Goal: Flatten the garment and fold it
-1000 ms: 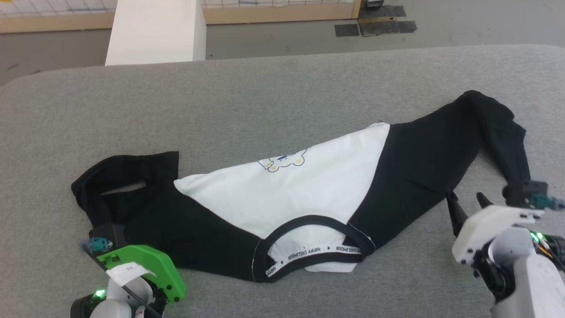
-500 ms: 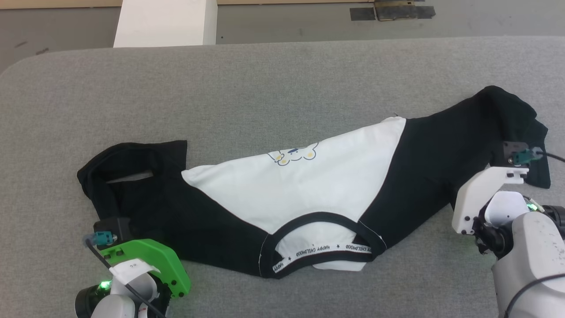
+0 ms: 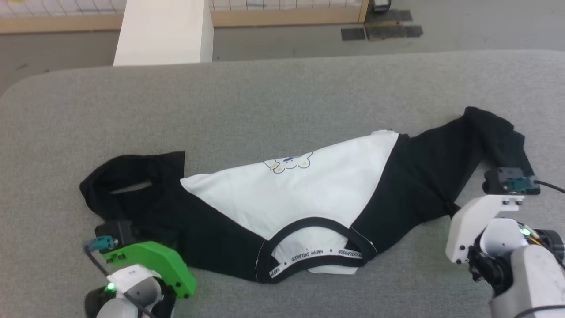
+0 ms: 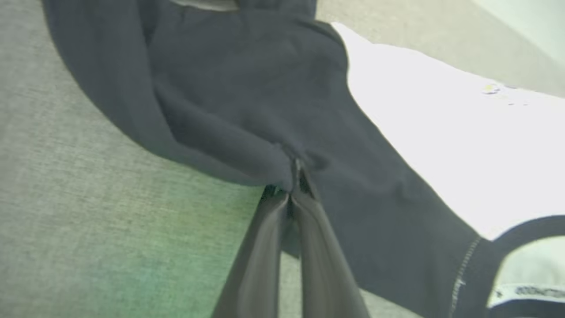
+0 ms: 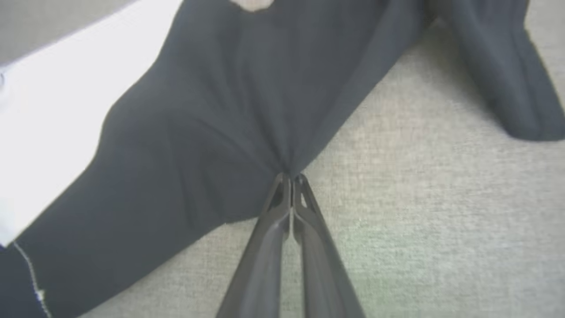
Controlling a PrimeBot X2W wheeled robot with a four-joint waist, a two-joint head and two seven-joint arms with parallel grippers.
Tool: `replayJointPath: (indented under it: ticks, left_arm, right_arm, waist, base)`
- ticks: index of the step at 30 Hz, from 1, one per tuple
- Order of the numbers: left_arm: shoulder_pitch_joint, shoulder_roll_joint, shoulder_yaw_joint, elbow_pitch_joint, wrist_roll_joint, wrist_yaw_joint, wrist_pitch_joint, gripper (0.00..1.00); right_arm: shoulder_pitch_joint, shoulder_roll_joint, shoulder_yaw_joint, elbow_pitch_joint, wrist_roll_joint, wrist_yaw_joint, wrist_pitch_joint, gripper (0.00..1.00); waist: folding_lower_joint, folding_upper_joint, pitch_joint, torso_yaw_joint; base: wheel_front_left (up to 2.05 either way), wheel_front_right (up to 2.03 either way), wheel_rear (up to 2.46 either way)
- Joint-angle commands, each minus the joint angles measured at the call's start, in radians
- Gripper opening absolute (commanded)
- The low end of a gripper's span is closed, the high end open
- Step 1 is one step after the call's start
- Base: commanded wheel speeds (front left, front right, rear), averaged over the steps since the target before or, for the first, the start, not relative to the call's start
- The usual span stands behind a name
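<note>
While garment sprawls crumpled on grey pad, long axis side to side, left gripper clamps its left black sleeve edge, right gripper clamps right one; pull likely outward, apart.

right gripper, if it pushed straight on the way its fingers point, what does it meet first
The garment: the right gripper is shut on its black sleeve edge, so more black cloth comes first, probably the grey pad under it after.
</note>
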State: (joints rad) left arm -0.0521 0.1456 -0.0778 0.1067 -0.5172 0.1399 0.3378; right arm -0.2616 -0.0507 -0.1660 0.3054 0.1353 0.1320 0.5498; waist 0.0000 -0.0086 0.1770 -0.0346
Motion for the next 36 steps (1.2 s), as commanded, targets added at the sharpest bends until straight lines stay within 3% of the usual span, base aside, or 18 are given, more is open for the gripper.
replayJointPath:
  ticks: [1, 8, 12, 16, 22, 26, 36]
  left_arm:
    - [0.007, -0.016, 0.002, -0.037, -0.042, -0.026, -0.004, 0.0]
    - [-0.026, 0.003, 0.042, -0.295, -0.189, -0.113, 0.058, 0.0]
    - [-0.103, 0.01, 0.059, -0.407, -0.277, -0.12, 0.131, 0.0]
    - [-0.228, 0.018, 0.065, -0.44, -0.336, -0.105, 0.203, 0.0]
    - [-0.484, 0.003, 0.097, -0.382, -0.39, -0.039, 0.251, 0.0]
    - [-0.673, 0.004, 0.108, -0.293, -0.368, 0.007, 0.245, 0.0]
    - [-1.146, -0.007, 0.15, -0.03, -0.295, 0.086, 0.105, 0.0]
  right_arm:
    - [0.026, 0.0, 0.002, -0.055, 0.012, -0.001, 0.005, 0.0]
    - [0.087, -0.036, 0.0, -0.417, 0.018, -0.001, 0.11, 0.0]
    - [0.058, -0.098, 0.013, -0.557, 0.037, -0.001, 0.181, 0.0]
    - [-0.028, -0.171, 0.034, -0.609, 0.062, -0.001, 0.239, 0.0]
    - [-0.251, -0.254, 0.076, -0.561, 0.111, -0.001, 0.293, 0.0]
    - [-0.44, -0.292, 0.113, -0.475, 0.12, -0.001, 0.294, 0.0]
    - [-0.925, -0.281, 0.171, -0.213, 0.054, -0.001, 0.18, 0.0]
  waist:
    - [0.0, 0.0083, -0.036, -0.013]
    - [0.0, 0.0083, -0.087, -0.03]
    - [0.0, 0.0083, -0.097, -0.032]
    - [0.0, 0.0083, -0.091, -0.033]
    - [0.0, 0.0083, -0.022, -0.045]
    - [0.0, 0.0083, 0.05, -0.056]
    - [0.0, 0.0083, 0.264, -0.09]
  base:
    - [0.0, 0.0, 0.0]
    - [0.0, 0.0, 0.0]
    - [0.0, 0.0, 0.0]
    - [0.0, 0.0, 0.0]
    - [0.0, 0.0, 0.0]
    - [0.0, 0.0, 0.0]
    - [0.0, 0.0, 0.0]
